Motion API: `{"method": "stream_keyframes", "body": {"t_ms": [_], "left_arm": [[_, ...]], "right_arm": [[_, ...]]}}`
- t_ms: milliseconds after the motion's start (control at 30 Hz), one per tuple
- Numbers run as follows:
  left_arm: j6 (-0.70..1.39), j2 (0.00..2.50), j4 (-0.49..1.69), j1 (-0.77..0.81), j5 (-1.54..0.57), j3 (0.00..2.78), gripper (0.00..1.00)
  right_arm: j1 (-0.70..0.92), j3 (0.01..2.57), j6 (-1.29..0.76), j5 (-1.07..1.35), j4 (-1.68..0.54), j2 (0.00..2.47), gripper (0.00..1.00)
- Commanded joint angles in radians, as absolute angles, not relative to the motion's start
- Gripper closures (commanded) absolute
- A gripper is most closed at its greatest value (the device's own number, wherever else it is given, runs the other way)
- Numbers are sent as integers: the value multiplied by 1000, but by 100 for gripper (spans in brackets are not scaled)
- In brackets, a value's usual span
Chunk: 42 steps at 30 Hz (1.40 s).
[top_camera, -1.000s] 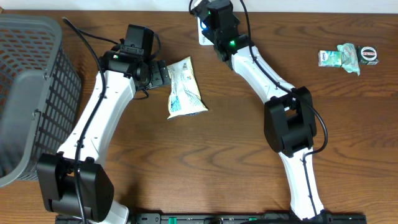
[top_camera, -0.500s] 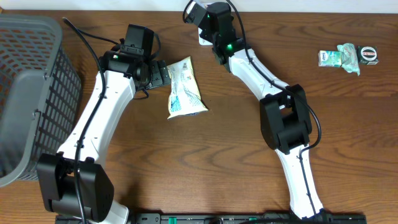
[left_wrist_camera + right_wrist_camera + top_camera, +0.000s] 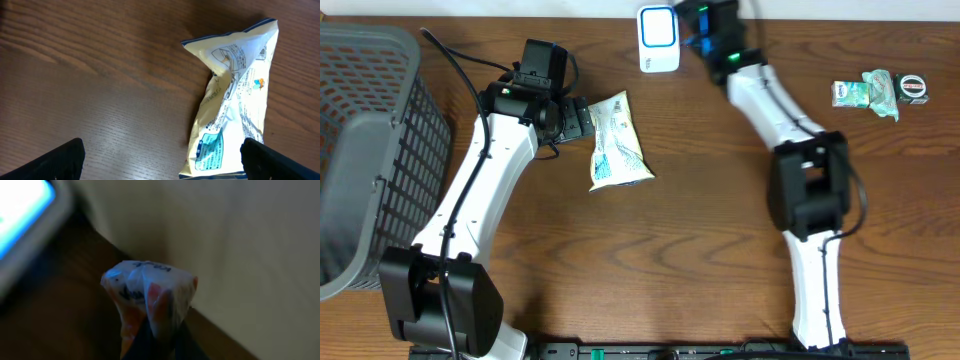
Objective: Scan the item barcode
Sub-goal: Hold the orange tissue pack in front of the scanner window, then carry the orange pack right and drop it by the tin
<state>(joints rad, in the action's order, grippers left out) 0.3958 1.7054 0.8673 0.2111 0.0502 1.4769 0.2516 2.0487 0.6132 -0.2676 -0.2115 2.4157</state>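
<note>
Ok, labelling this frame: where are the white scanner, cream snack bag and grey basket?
white scanner (image 3: 658, 32), overhead view, blue screen
cream snack bag (image 3: 618, 142), overhead view, its middle
grey basket (image 3: 415, 160), overhead view, mesh side wall

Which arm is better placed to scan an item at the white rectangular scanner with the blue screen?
Right. The right gripper is shut on a small crinkled white packet close to the white scanner. The left gripper is open, holding nothing, beside the cream plastic pouch lying flat.

No text is reading legibly. The cream snack bag (image 3: 235, 100) is showing fine printed lines and a blue label panel, all too small; the packet (image 3: 150, 297) is showing blurred dark lettering.
</note>
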Motion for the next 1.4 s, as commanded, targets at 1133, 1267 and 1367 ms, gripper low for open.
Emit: {"method": "stream_keyframes", "body": {"t_ms": [1133,1267,1367], "left_arm": [[398,1706,870,208,52,1476,2],[398,1706,870,208,52,1476,2],[398,1706,870,208,52,1476,2]], "right_arm": [[-1,2056,102,982,-835,2325,1],[117,2036,102,876,-842,2325,1],[205,2018,101,786,-841,2325,1]]}}
